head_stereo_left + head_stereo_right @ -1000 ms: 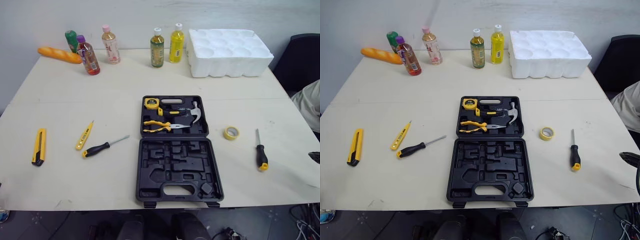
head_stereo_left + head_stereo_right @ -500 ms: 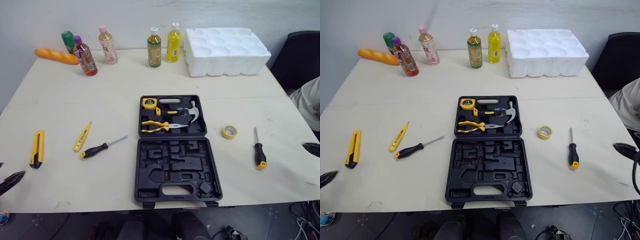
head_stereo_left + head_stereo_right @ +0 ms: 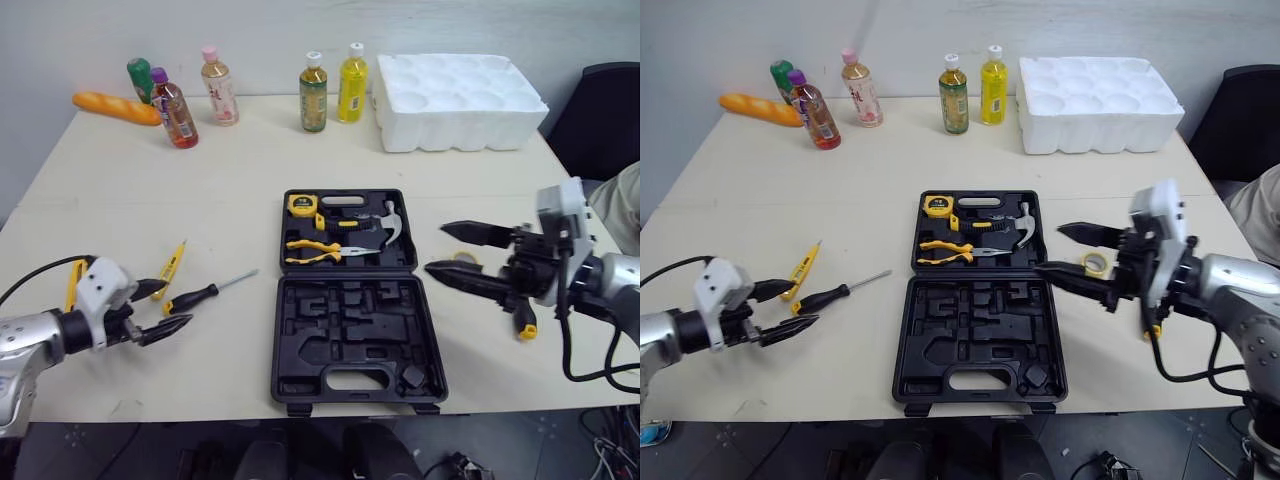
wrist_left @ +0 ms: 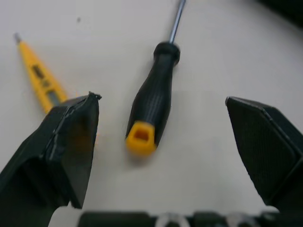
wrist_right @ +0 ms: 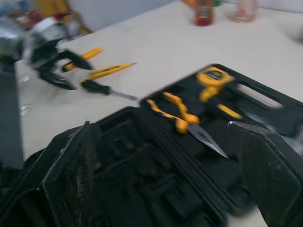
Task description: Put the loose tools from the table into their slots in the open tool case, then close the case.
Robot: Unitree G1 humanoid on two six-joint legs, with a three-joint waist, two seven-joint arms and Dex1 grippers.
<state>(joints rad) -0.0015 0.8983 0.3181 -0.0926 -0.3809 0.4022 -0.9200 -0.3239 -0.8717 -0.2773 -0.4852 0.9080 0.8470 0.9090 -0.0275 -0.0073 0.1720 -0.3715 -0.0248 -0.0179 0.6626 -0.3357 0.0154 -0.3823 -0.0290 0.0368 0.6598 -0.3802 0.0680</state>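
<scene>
The black tool case lies open at the table's middle. Its far half holds a tape measure, pliers and a hammer; the near half's slots are empty. My left gripper is open, its fingertips just short of the yellow end of a black-handled screwdriver. A yellow tester pen lies beside it, and a yellow utility knife is partly behind my left arm. My right gripper is open above the case's right edge. It partly covers a yellow tape roll and a second screwdriver.
Several bottles and a bread loaf stand along the far edge. A white foam tray sits at the back right. A dark chair and a person's sleeve are past the table's right side.
Both arms have come in from the sides. The left gripper now sits at the left screwdriver, the right one reaches over the tape roll toward the case. The tools lie as before.
</scene>
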